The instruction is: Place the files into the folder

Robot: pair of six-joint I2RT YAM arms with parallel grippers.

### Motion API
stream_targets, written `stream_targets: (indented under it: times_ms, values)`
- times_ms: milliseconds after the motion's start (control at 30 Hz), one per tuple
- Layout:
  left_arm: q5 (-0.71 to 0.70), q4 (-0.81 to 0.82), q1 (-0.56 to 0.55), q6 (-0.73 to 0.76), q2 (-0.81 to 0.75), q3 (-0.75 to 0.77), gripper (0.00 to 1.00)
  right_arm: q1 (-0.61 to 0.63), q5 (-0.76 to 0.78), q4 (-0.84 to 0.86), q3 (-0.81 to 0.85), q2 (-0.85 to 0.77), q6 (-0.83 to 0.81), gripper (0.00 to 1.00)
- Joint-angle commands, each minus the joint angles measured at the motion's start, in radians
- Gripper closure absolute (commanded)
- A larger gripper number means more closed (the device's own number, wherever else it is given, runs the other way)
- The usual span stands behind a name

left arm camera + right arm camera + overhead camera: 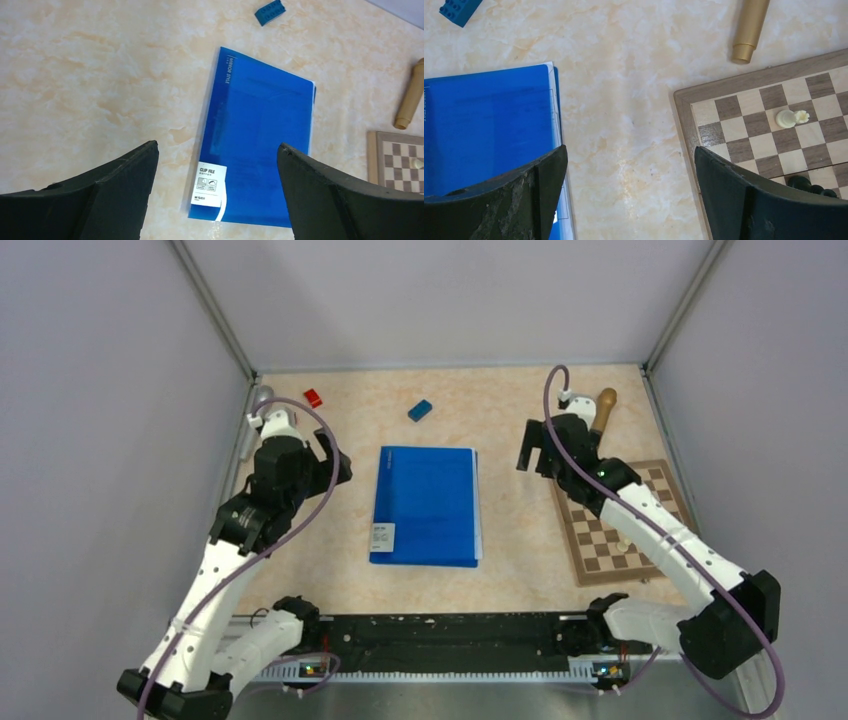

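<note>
The left claw [216,146] hangs wide and empty over the counter [520,570], with a small red block [313,398] beyond it. In the middle the blue folder [425,505] lies shut and flat, its label [209,184] at the near left corner. The files [555,100] are inside, their white edge showing along its right side. A blue block [420,410] sits behind. The right claw [630,150] gapes wide, holding nothing, between folder and chessboard [620,525]

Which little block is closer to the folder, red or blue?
The blue block: it lies just past the folder's far edge, while the red block sits farther left.
</note>
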Motion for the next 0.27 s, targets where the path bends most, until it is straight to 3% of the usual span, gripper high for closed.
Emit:
stream_targets:
  times_ms: [0, 233]
  values:
    - [-0.088, 0.030, 0.001, -0.018, -0.039, -0.045, 0.07, -0.004, 0.022, 0.048, -0.008, -0.019, 0.001, 0.04]
    - [-0.162, -0.018, 0.001, -0.022, -0.012, -0.020, 0.09, -0.004, 0.025, 0.060, -0.006, -0.021, 0.008, 0.05]
